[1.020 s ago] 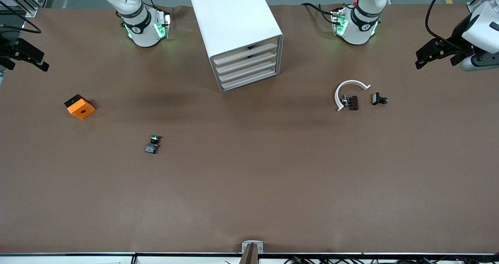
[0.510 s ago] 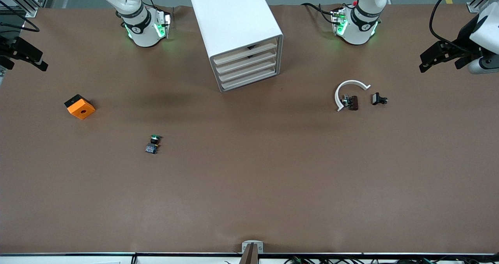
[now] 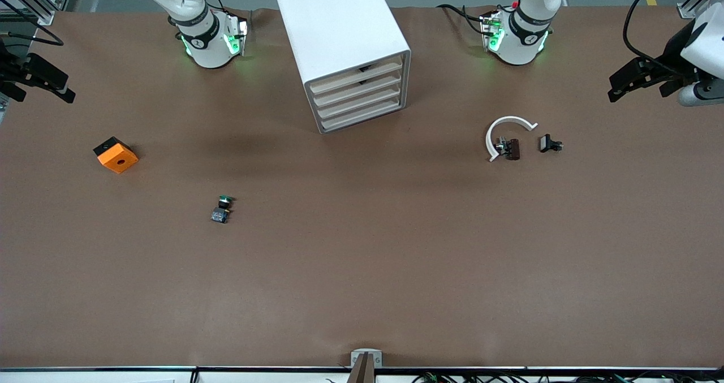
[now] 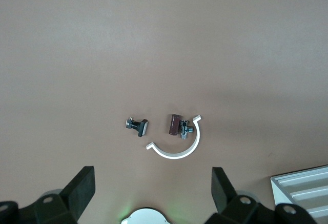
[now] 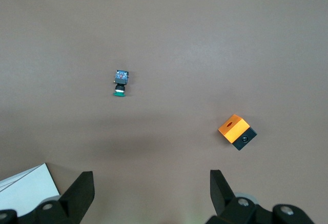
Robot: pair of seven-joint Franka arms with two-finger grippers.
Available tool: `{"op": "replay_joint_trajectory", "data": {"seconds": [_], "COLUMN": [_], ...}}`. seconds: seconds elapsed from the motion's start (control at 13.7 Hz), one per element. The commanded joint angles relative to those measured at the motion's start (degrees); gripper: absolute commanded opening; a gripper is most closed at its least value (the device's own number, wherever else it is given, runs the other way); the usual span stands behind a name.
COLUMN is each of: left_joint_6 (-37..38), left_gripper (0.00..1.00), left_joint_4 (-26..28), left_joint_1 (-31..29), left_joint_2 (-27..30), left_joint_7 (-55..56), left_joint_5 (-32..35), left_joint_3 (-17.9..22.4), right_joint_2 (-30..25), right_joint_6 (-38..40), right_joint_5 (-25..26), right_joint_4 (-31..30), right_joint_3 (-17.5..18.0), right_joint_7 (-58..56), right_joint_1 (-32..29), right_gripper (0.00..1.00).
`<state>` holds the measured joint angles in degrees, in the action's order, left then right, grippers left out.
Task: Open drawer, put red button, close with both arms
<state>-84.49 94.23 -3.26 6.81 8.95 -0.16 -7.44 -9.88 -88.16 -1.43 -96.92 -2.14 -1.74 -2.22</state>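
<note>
The white cabinet (image 3: 339, 26) stands between the two arm bases, and its four cream-fronted drawers (image 3: 359, 91) all sit pushed in. The red button is out of view. A green-capped button (image 3: 222, 209) lies on the table toward the right arm's end and also shows as the green-capped button (image 5: 120, 83) in the right wrist view. My left gripper (image 3: 633, 86) (image 4: 152, 185) hangs open and empty over the left arm's end of the table. My right gripper (image 3: 39, 83) (image 5: 151, 185) hangs open and empty over the right arm's end.
An orange block (image 3: 116, 155) (image 5: 237, 130) lies near the right arm's end. Toward the left arm's end lie a white C-shaped ring (image 3: 505, 131) (image 4: 177, 149), a brown-and-metal part (image 3: 512, 148) (image 4: 175, 124) and a small black part (image 3: 550, 143) (image 4: 137, 126).
The left gripper has drifted slightly outward toward its end of the table, and the right gripper has shifted a little. Nothing on the table has moved.
</note>
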Motion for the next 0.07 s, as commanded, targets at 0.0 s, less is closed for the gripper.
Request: {"op": "replay_joint_trajectory", "data": {"seconds": [0.0], "left_joint_6": [1.69], "left_gripper": [1.0], "left_joint_4": [-1.5], "left_joint_1": [-0.08], "left_joint_2": [-0.48], "left_joint_7": [0.27], "left_joint_5": [-0.46], "left_joint_3": [0.15], "right_joint_2": [0.48], "right_joint_6": [0.8], "right_joint_5": [0.02], "right_joint_4": [1.03], "right_joint_3": [-0.05], "right_joint_7": [-3.79], "right_joint_1": [0.02], "right_gripper": [1.0]}}
